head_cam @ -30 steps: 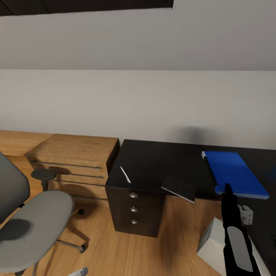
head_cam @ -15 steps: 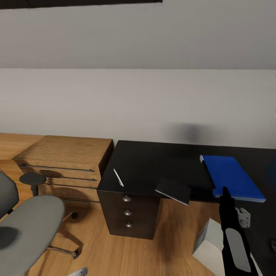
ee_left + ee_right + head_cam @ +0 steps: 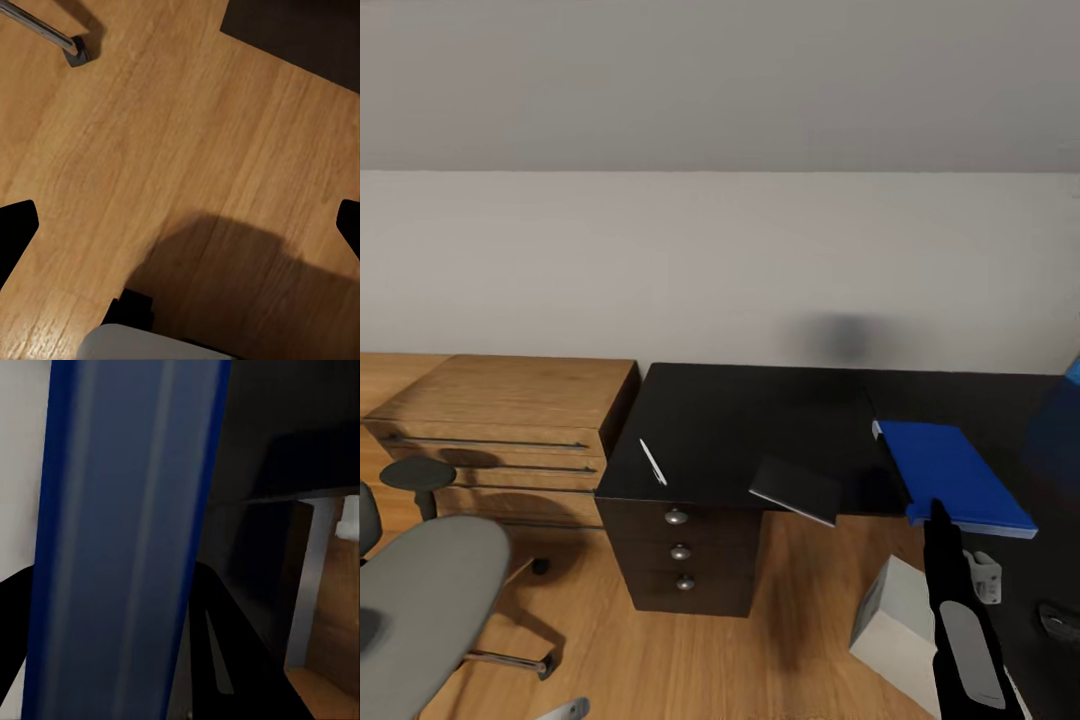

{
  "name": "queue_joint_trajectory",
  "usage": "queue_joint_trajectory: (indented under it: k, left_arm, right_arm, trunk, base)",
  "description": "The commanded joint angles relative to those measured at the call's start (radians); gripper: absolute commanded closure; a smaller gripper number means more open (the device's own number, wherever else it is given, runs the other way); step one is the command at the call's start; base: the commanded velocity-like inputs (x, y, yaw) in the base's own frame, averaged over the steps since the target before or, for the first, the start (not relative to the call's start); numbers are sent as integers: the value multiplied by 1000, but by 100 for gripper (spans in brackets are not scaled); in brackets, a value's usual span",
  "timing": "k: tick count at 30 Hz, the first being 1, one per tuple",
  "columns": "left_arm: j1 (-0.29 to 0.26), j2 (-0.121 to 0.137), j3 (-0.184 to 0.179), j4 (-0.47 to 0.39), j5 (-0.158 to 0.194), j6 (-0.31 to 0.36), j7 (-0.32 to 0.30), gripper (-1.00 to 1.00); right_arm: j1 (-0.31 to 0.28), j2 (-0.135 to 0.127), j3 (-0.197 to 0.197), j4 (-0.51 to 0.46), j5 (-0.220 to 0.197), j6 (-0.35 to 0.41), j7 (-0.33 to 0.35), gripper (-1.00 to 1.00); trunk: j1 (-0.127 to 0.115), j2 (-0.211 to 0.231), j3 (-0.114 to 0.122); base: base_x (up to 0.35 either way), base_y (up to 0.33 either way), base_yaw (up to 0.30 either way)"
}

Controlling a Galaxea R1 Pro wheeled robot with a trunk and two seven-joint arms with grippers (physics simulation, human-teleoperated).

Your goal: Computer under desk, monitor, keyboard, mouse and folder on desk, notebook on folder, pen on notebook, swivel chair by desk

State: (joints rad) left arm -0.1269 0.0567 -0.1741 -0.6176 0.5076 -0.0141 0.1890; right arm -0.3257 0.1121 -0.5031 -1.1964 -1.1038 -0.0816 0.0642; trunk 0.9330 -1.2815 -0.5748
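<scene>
Above the desk (image 3: 760, 420), the folder is held in the right gripper (image 3: 938, 515)

Soft, even light fills the head view, with no glare; a blurred dark smudge of shadow sits on the pale wall (image 3: 760, 260) above the black bench (image 3: 750, 425), and soft shadows lie under the swivel chair (image 3: 420, 600). In the left wrist view a broad, soft-edged shadow darkens the wooden floor (image 3: 172, 127). The right wrist view is dim, and the blue folder (image 3: 120, 532) there looks smeared and out of focus.

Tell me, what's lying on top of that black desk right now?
On the desk lie a white pen and a dark notebook overhanging the front edge; the blue folder is held above the desk in the right gripper. The right gripper's arm hides part of the folder's near edge.
</scene>
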Motion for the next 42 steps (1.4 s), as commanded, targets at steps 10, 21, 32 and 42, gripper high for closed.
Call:
queue_joint_trajectory:
  k: [10,21,32,42]
  left_arm:
    - [0,2,-8,-2,8,-2,9,-100]
    - [-1,2,-8,-2,8,-3,9,-100]
    - [0,-6,-9,-2,8,-27,9,-100]
    - [0,-8,-9,-2,8,-27,9,-100]
  right_arm:
    - [-2,-11,-2,15,-12,-1,6,100]
    - [-2,-11,-1,12,-13,0,12,100]
    - [-2,-13,-6,22,-7,-93,15,100]
    - [-30,-68,0,155,-10,-320,10,100]
  trunk:
    - [0,-1,-12]
    - [0,-1,-19]
    - [0,-1,-20]
    - [0,-1,-20]
  base:
    - [0,0,-97]
    - [93,0,-39]
    - [282,0,0]
    - [9,0,0]
